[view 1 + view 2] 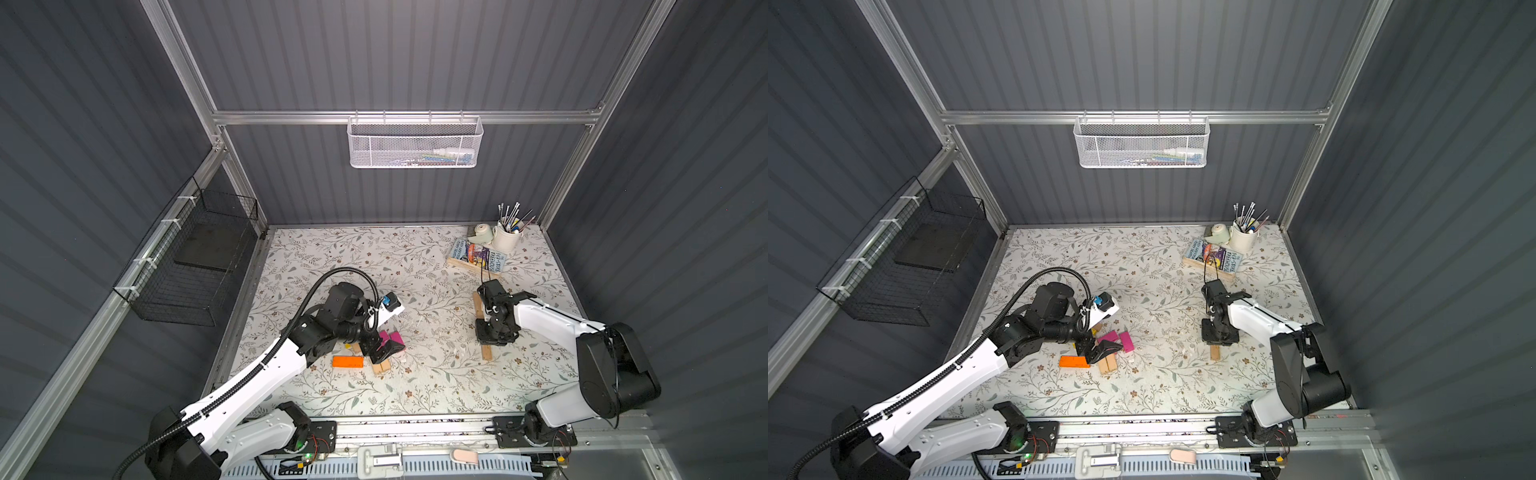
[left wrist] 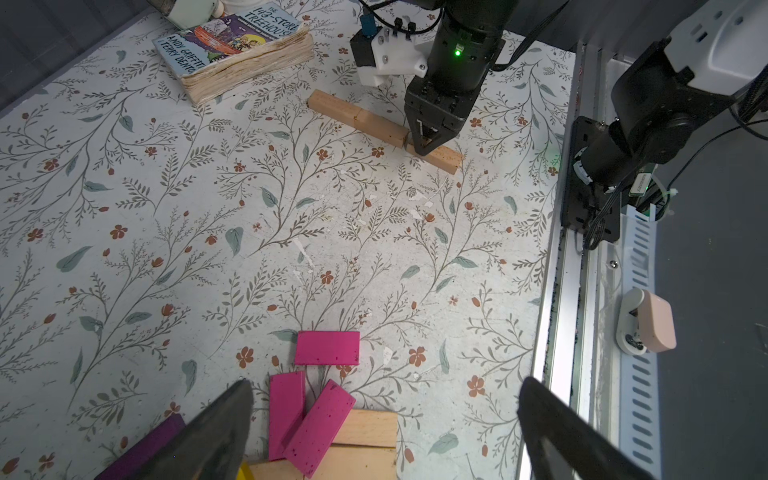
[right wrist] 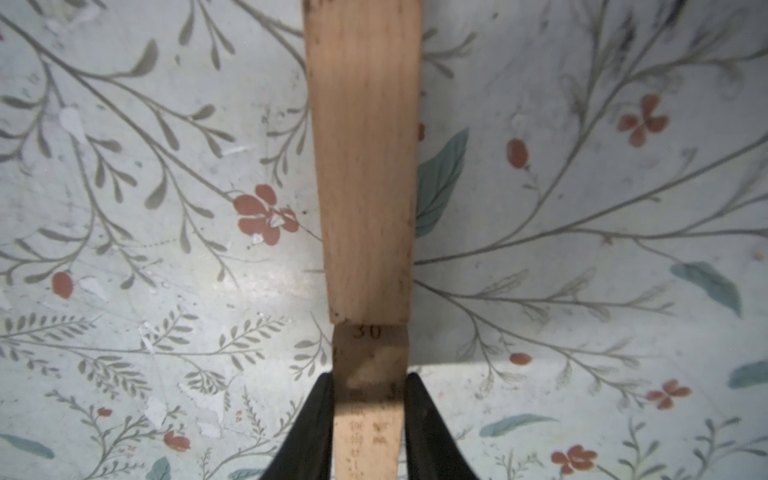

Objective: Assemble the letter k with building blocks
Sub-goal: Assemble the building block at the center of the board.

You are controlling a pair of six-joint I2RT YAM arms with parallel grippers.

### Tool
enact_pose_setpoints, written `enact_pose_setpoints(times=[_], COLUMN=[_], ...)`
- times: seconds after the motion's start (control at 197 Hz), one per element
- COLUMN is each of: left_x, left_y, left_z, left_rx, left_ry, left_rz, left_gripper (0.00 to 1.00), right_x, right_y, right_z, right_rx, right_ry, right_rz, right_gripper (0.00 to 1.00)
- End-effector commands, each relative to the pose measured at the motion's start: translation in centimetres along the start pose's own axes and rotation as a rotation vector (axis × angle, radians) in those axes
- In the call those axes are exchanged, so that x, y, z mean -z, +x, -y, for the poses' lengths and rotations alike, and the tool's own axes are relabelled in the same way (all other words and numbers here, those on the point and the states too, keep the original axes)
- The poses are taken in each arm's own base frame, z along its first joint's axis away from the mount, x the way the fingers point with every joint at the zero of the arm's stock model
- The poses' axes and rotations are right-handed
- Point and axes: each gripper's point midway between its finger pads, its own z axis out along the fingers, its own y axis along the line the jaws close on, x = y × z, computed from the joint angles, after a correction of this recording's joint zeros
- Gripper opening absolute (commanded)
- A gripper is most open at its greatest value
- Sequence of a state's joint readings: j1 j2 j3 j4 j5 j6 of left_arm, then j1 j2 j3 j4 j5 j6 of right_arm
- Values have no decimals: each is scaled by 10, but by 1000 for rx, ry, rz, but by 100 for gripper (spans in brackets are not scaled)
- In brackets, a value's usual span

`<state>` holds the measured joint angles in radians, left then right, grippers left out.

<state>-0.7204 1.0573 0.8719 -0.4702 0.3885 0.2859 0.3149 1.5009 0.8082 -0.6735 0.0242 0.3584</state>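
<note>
A: Top views first. Where are the blocks?

B: In both top views a loose heap lies under the left gripper [image 1: 380, 351] [image 1: 1100, 351]: an orange block [image 1: 348, 362], magenta blocks [image 1: 395, 338] and a pair of tan blocks [image 1: 381, 367] side by side. Well apart, toward the right arm, a row of tan bars [image 1: 478, 306] lies end to end on the floral table [image 1: 415, 395].

A: And the right gripper?

B: The right gripper [image 1: 490, 334] points down over that row. Its own body hides the fingers here, so I cannot tell their state from above. A paperback book [image 1: 478, 255] and a white mug of brushes [image 1: 507, 237] stand in the far corner.

A: Left wrist view?

B: The left gripper's fingers [image 2: 216, 436] stand spread wide with nothing between them, above three magenta blocks. Two of those overlap each other, and one lies across the pair of tan blocks. A purple block [image 2: 145, 449] shows beside one finger, with a sliver of yellow [image 2: 245, 471] next to it. Across the table the right gripper's tips are pinched onto the row of tan bars, toward the end nearest the aluminium rail [image 2: 561, 332].

A: Right wrist view?

B: Both black fingers [image 3: 307, 436] press the sides of one stamped tan bar [image 3: 368, 415], marked "30". The next tan bar [image 3: 363, 166] butts against its end, in line with it.
</note>
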Motion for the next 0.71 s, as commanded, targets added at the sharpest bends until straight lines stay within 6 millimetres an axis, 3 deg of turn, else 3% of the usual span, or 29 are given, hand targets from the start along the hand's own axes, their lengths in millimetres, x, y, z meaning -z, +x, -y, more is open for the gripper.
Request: enact_pose_setpoints(times=[0.0,0.705], left_x=[-2,-1], left_y=[4,5], left_z=[2,1], left_rx=[-14,-12], left_ry=[8,4], left_rz=[-16,-21], left_gripper=[100,100], right_x=[1,2], right_y=[-6,-8], right_z=[2,0], right_rx=[-2,0], right_ry=[10,4], right_rz=[20,24], right_gripper=[29,35])
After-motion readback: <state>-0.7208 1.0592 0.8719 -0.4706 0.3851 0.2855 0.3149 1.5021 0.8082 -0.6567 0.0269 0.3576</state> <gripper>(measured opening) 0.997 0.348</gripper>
